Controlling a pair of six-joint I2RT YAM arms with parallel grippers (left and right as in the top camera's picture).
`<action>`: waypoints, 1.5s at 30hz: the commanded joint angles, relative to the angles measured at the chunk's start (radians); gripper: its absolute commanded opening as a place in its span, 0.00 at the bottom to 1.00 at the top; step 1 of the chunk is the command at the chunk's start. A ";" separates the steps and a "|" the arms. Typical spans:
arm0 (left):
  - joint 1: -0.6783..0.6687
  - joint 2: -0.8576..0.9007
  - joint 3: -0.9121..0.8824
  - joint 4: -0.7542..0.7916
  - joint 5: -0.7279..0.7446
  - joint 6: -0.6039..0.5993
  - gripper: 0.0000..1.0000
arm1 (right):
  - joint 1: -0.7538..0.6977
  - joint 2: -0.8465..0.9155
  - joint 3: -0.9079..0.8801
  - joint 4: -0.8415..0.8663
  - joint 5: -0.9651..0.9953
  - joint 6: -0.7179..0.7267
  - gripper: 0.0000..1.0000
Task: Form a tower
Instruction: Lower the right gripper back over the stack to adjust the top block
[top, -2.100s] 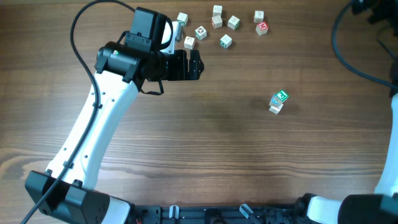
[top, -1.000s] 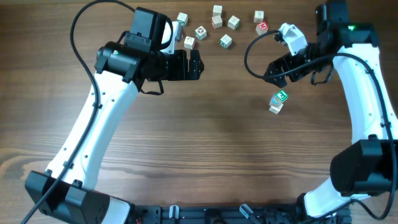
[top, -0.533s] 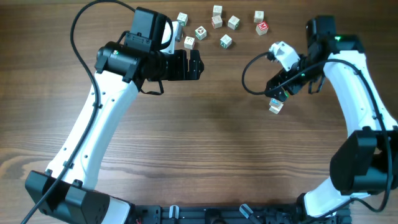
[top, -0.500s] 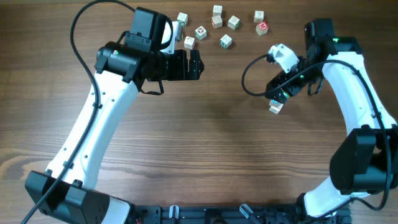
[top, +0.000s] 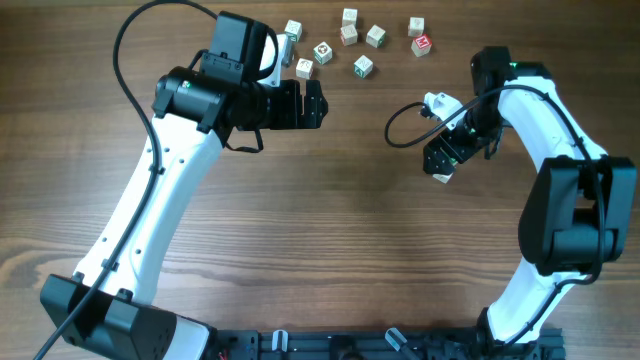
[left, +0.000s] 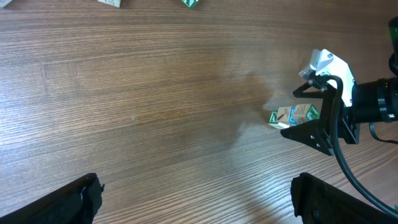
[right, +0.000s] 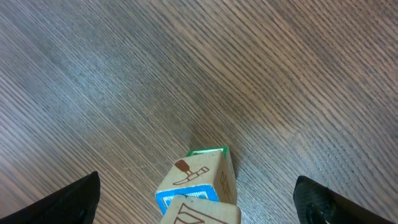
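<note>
Tower (top: 440, 177) mostly under right pincer (top: 446, 157)

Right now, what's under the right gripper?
The tower. From overhead, the open right gripper covers most of it, and only one pale cube peeks out. The left wrist view shows more of it, with green and blue marks.

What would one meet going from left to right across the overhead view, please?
In order: left gripper → green cube → right gripper. The tower overlaps the right gripper, so it gets no place of its own.
</note>
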 joint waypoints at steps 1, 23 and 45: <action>-0.003 0.002 -0.003 0.000 0.012 -0.005 1.00 | 0.003 0.009 -0.003 -0.006 0.040 0.036 0.95; -0.003 0.002 -0.003 0.000 0.012 -0.005 1.00 | 0.003 0.010 -0.003 0.006 0.051 0.057 0.62; -0.003 0.002 -0.003 0.000 0.012 -0.005 1.00 | 0.003 0.010 -0.003 0.014 0.072 0.057 0.32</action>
